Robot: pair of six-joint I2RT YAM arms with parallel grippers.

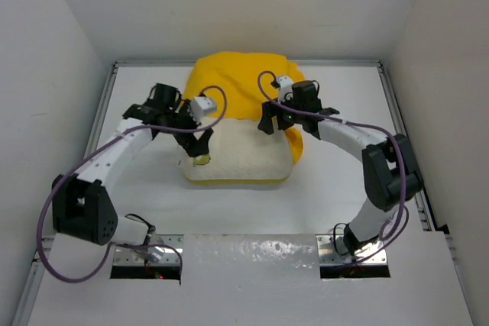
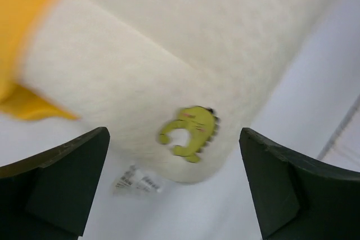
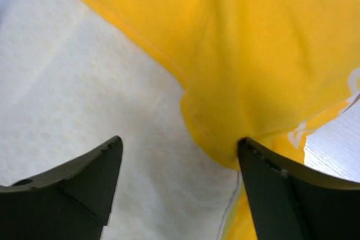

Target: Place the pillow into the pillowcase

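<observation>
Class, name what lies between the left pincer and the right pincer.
A stretch of the pillow, uncovered, with the pillowcase edge just beyond it. The top external view shows this.

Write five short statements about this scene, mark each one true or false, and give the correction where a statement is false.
1. The pillowcase covers the far part of the pillow. True.
2. The pillow is fully inside the pillowcase. False: its near part lies bare on the table.
3. The left gripper is open at a near corner of the pillow. True.
4. The right gripper is shut on the pillowcase. False: its fingers stand apart above the pillowcase edge, with nothing clamped between them.
5. A small yellow-green figure sits on the pillow corner seen by the left wrist camera. True.
</observation>
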